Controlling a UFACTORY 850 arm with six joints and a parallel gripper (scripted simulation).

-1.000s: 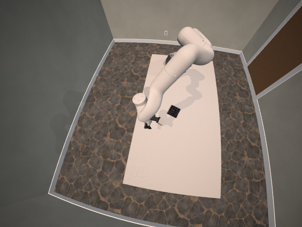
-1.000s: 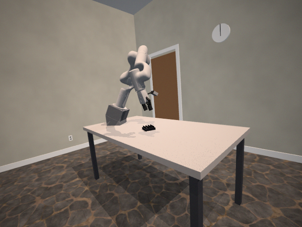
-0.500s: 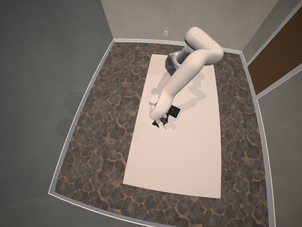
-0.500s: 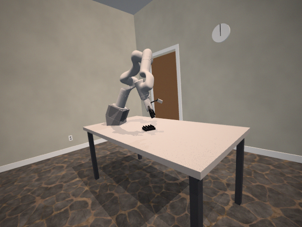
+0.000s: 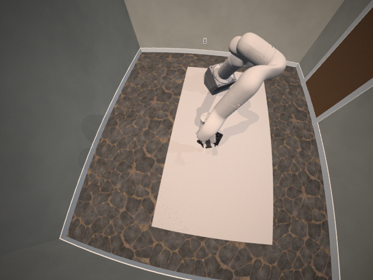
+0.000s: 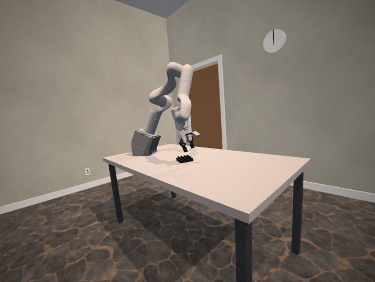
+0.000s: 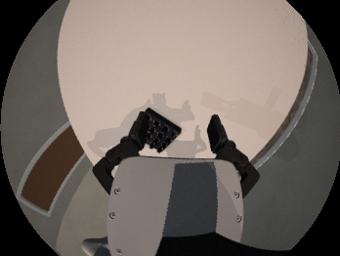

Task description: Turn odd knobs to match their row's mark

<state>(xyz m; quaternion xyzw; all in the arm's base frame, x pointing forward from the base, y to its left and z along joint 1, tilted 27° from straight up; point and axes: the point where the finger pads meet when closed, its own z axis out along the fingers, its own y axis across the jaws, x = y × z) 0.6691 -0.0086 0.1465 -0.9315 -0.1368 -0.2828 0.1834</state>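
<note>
Pale pink, the tabletop runs in the exterior view from its near corner at the right back to the black knob box, which stands on it toward the far left, knobs up. Its marks, names, socket and white lines are too small to read, so which knobs are out of step with their rows I cannot tell, nor whether any has been put right. Just above the box hangs the xArm Gripper, tilted, its fingers wide apart with nothing between them and clear of the knobs. In the wrist view the box lies at the left finger, off the middle of the gap. I judge the step in hand to be lining up over a knob; the next move probably calls for centring the gap on one knob, bringing the fingers upright and lowering them astride it without brushing its close-set neighbours, before closing and turning. Farther back, at the left, the white arm rises from its dark grey mounting block, with the brown door beyond.

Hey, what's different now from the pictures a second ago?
The arm swung its hand end over toward the knob box and came down lower. The gripper now hangs open above the table, near the box. Nothing was picked up or let go. The box and the table stayed where they were.
</note>
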